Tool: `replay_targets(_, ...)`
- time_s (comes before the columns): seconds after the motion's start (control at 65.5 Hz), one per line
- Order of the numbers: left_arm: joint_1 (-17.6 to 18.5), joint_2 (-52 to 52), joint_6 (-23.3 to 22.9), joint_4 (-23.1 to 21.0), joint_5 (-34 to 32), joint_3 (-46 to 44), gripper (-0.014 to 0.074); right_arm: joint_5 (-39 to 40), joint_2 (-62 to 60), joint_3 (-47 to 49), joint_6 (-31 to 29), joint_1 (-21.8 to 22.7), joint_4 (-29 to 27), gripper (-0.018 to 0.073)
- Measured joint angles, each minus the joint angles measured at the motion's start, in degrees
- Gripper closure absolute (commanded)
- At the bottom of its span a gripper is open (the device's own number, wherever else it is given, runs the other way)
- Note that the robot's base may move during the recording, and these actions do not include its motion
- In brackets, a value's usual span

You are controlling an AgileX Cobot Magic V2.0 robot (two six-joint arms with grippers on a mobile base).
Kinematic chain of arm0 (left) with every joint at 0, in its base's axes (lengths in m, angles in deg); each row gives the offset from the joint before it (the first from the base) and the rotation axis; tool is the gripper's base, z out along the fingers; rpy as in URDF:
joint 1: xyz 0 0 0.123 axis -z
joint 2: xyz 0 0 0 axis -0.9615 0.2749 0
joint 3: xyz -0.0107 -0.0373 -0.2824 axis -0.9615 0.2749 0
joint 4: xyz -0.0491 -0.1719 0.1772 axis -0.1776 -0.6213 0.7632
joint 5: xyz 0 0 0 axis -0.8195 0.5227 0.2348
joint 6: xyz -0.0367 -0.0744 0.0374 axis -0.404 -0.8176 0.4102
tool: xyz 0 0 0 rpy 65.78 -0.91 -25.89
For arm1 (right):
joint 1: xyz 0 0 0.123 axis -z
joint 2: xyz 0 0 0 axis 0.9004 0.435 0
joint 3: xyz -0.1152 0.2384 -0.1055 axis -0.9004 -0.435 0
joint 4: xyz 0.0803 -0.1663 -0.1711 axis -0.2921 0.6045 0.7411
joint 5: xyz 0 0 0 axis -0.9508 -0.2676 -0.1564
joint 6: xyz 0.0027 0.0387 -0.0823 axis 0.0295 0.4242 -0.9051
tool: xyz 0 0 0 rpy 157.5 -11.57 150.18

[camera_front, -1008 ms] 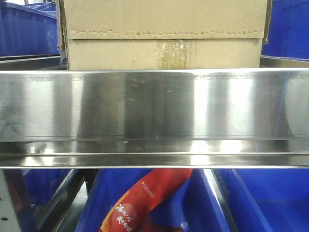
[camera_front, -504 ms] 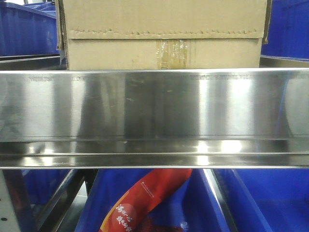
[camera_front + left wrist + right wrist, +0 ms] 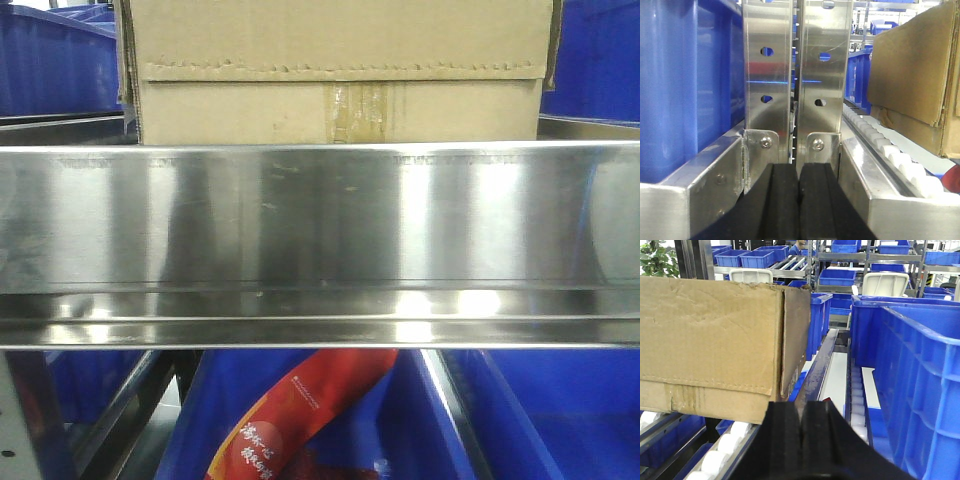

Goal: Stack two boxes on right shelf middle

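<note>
Cardboard carton (image 3: 340,70) sits on the steel rack's roller tier, behind the shiny front rail (image 3: 320,215), long side facing front. Left gripper (image 3: 799,200) is off its left end, right gripper (image 3: 801,435) off its right; both pinched closed, empty, flanking it.

Matt corrugated cardboard box (image 3: 340,70); glossy steel rail (image 3: 320,220).
</note>
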Motion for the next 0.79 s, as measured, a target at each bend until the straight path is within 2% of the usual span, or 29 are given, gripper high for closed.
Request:
replay_targets(0.153, 0.0, 0.0, 0.0, 0.0, 0.0, 0.0, 0.0708, 0.0, -1.0, -1.2, 0.0, 2.4, 1.0, 0.0718)
replay_targets(0.427, 0.0, 0.0, 0.0, 0.0, -0.1, 0.0, 0.0708, 2.7, -10.6, -10.2, 1.4, 12.7, 1.4, 0.0718)
replay_targets(0.672, 0.0, 0.0, 0.0, 0.0, -0.2, 0.0, 0.0708, 5.6, -16.2, -21.8, 1.7, 13.6, 1.6, 0.0718)
replay_targets(0.794, 0.0, 0.0, 0.0, 0.0, -0.2, 0.1, 0.0708, 6.0, -16.4, -23.1, 1.8, 13.6, 1.8, 0.0718)
